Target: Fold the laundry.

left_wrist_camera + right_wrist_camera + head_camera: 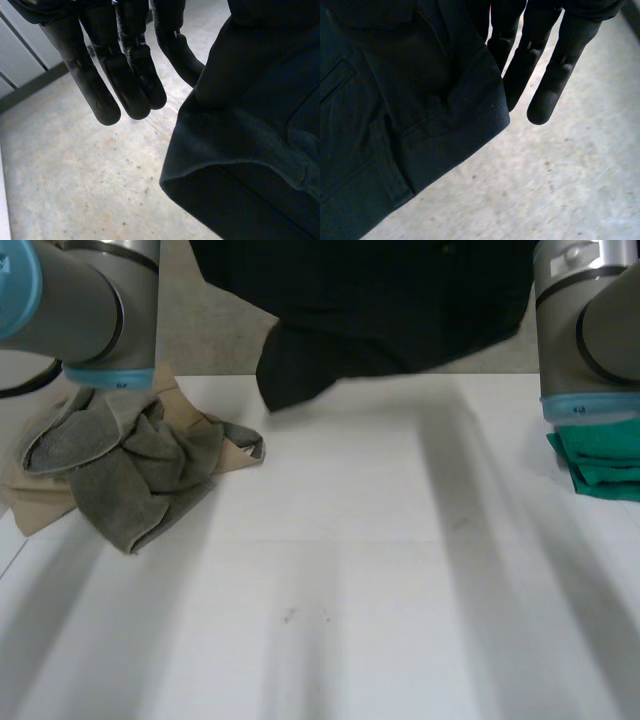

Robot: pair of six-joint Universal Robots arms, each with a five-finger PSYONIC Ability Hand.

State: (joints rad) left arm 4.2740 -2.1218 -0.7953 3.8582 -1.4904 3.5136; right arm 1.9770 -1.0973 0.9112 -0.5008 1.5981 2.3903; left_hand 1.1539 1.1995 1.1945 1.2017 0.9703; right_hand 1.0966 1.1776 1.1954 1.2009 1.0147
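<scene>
Over the table's (350,540) far edge we've got the black garment (380,310) up in the air, spanning the gap between the left arm (80,300) and the right arm (590,320). One lower corner droops down to the far edge; we can't tell whether it touches the tabletop.

In the left wrist view, the left hand (130,75) is raised, with a hemmed edge of the garment just beside it. We can't tell whether it has a grip on the cloth.

In the right wrist view, the right hand (555,75) is also raised. The garment lies against its inner side and covers part of it. Grip is hidden, so we can't tell there either.

A crumpled pile of grey and tan cloths (140,460) sits on the table under the left arm. A folded green cloth (600,465) sits on the table under the right arm. The two are well apart.
</scene>
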